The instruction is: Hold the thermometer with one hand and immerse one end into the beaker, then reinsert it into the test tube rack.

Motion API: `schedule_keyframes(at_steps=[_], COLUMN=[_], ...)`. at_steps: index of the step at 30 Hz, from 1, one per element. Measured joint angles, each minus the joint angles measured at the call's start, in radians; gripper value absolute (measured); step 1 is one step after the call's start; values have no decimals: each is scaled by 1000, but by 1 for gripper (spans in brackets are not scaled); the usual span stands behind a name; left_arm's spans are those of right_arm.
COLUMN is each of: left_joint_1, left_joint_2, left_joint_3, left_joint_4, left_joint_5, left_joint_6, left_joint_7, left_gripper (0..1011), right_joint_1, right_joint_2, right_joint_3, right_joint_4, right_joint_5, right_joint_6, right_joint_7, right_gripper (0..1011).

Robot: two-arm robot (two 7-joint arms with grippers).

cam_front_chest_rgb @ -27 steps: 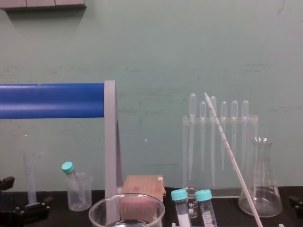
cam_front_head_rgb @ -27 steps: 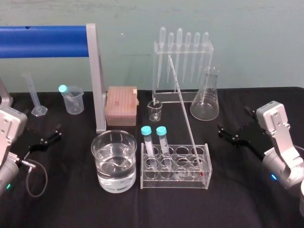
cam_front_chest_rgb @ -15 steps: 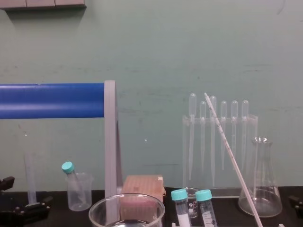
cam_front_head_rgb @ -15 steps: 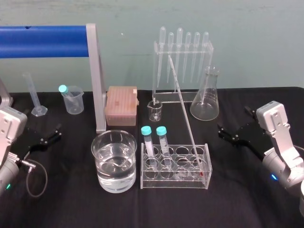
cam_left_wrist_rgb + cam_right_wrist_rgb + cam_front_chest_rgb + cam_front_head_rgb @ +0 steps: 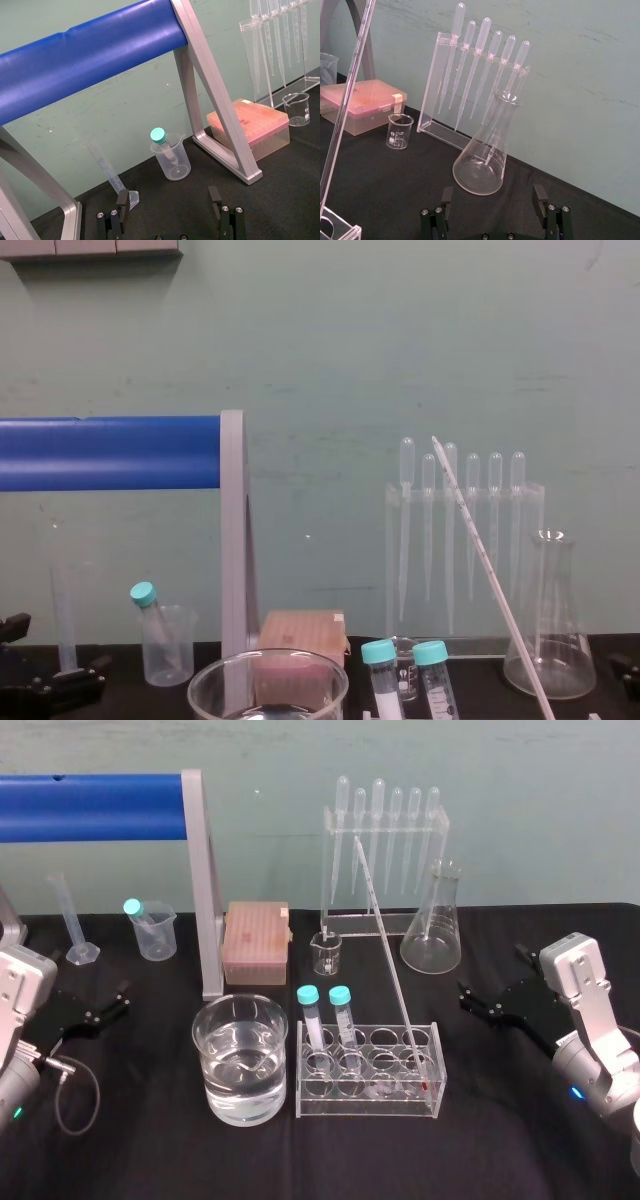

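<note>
The thermometer [image 5: 388, 955] is a long white rod. It leans to the upper left out of a right-hand hole of the clear test tube rack [image 5: 365, 1106], and it also shows in the chest view [image 5: 490, 570] and the right wrist view [image 5: 349, 92]. The wide glass beaker [image 5: 206, 1050], part full of water, stands just left of the rack. My right gripper [image 5: 492, 974] rests open on the cloth right of the rack, with nothing between its fingers [image 5: 539, 193]. My left gripper [image 5: 120, 997] sits open at the far left, its fingers [image 5: 122, 199] also with nothing between them.
Two teal-capped tubes [image 5: 325, 1015] stand in the rack's left holes. Behind are a pipette rack [image 5: 385, 840], a conical flask [image 5: 434, 925], a small glass beaker [image 5: 326, 953] and a pink tip box [image 5: 257, 942]. A blue-barred frame [image 5: 200, 880], a plastic beaker [image 5: 153, 930] and a graduated cylinder [image 5: 72, 920] stand at the left.
</note>
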Motion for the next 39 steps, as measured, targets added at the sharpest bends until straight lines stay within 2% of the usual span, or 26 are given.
schedule_keyframes(at_steps=[29,35,39], left_joint_1=[0,0,0], left_joint_2=[0,0,0], left_joint_3=[0,0,0], left_joint_4=[0,0,0], left_joint_5=[0,0,0], left_joint_6=[0,0,0], left_joint_7=[0,0,0], left_gripper=[1008,1008,1008], right_joint_1=[0,0,-2], right_joint_2=[0,-21,-43], right_joint_3=[0,30,73], right_joint_4=[0,-9,-50], right_joint_5=[0,6,46], right_joint_6=[0,7,2], right_joint_7=[0,-9,-8], right_gripper=[1003,1003,1003])
